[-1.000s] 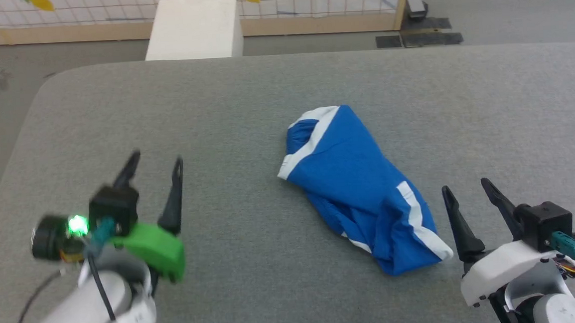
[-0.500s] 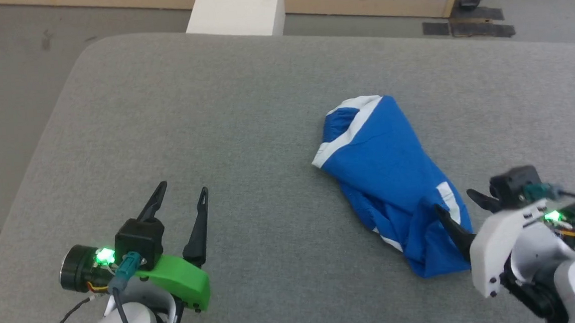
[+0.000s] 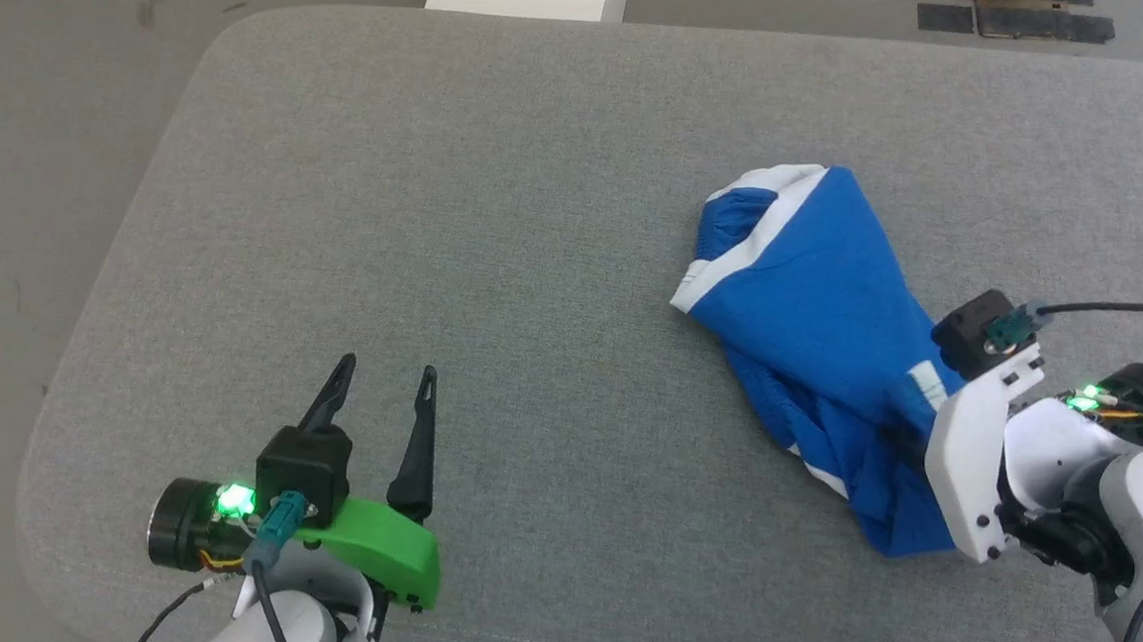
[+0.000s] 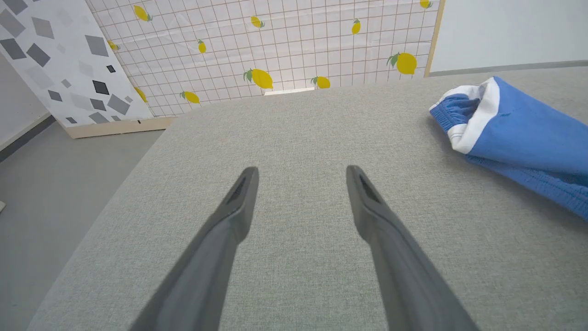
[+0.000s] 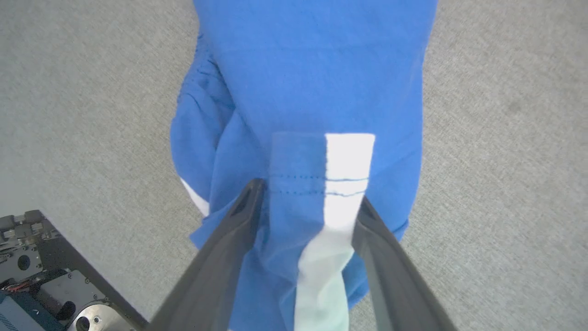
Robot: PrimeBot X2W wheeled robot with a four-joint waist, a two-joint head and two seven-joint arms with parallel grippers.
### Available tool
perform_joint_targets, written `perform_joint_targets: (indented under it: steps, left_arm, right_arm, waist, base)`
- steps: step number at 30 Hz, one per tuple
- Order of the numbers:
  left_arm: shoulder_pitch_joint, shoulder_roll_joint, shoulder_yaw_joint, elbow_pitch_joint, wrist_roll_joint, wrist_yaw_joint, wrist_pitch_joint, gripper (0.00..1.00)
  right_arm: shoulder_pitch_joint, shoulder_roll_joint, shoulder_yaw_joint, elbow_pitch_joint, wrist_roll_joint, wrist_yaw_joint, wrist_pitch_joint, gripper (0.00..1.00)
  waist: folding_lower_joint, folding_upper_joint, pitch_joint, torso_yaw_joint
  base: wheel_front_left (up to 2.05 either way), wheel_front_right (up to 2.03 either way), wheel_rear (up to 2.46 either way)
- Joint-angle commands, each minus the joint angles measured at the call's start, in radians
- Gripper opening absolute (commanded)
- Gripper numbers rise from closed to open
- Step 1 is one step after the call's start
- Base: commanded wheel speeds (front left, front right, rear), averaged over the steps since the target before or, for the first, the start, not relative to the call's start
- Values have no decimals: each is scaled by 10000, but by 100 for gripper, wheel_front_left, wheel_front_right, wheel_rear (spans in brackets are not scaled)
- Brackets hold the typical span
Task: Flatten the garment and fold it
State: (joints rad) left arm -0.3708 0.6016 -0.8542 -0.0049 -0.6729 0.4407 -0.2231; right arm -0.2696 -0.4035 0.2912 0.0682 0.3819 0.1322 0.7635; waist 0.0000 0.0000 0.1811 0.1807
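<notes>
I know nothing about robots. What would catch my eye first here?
Bright blue shorts with white stripes lie crumpled on the right of a grey table. The right gripper has its dark fingers open either side of a striped fold; the left gripper hovers open over bare table, lower left.

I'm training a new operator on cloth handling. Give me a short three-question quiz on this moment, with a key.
1. True or false: the left gripper touches the garment.
2. What lies between the right gripper's fingers? A) a sock B) a hemmed fold with a white stripe C) a drawstring
3. In one word: does the garment lie flat or bunched?
Key: 1 false: it is open over the grey surface, apart from the garment. 2 B. 3 bunched.
</notes>
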Motion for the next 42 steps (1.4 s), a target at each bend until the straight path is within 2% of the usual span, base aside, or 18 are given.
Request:
perform_joint_targets:
  steps: [1,5,11,16,20,24,25,26,27,29,34,42]
  left_arm:
    - [-115,-28,8,67,-15,-24,-84,100]
    - [-4,24,-34,134,-85,-52,-43,100]
    - [103,145,-83,53,-197,-91,114,100]
    - [137,196,-143,-63,-250,-118,236,100]
    - [78,150,-193,-127,-252,-123,312,100]
    - [66,119,-235,-147,-246,-114,333,100]
    - [76,118,-244,-144,-250,-115,331,100]
    - [89,120,-254,-139,-257,-119,333,100]
    - [93,123,-262,-134,-262,-125,336,100]
    - [91,130,-276,-125,-272,-141,348,100]
    - [42,123,-223,-167,-348,-148,357,100]
    - [18,-49,-113,-450,-573,-131,346,100]
  right_arm:
    - [-229,30,-91,-6,162,-15,-170,0]
    - [-287,239,-768,-183,300,-15,-902,0]
    - [224,1111,-2972,-458,317,-15,-1928,0]
    - [980,2102,-5118,-309,-753,-15,-2366,0]
    - [1448,2973,-6755,130,-1929,-15,-2387,0]
    - [1558,3433,-7882,666,-2787,-15,-2236,0]
    - [1524,3475,-8082,782,-2895,-15,-2222,22]
    - [1489,3504,-8240,915,-3067,-15,-2222,67]
    - [1449,3516,-8313,990,-3197,-15,-2261,100]
    - [1318,3525,-8175,1131,-3157,-15,-2508,100]
    - [1221,3471,-6552,447,-3263,-15,-3718,100]
    - [1549,2491,-4203,-1091,-2638,-15,-5675,100]
  waist:
    - [0,0,-8,-84]
    - [0,0,-143,-433]
    - [0,0,-346,-1180]
    - [0,0,-394,-1717]
    - [0,0,-352,-1868]
    - [0,0,-330,-1897]
    - [0,0,-333,-1898]
    - [0,0,-333,-1897]
    - [0,0,-334,-1894]
    - [0,0,-347,-1887]
    - [0,0,-451,-1910]
    - [0,0,-633,-2033]
  base:
    - [0,0,0]
    - [0,0,0]
    - [0,0,0]
    - [0,0,0]
    - [0,0,0]
    - [0,0,0]
    - [0,0,0]
    - [0,0,0]
    - [0,0,0]
    - [0,0,0]
    - [0,0,0]
    - [0,0,0]
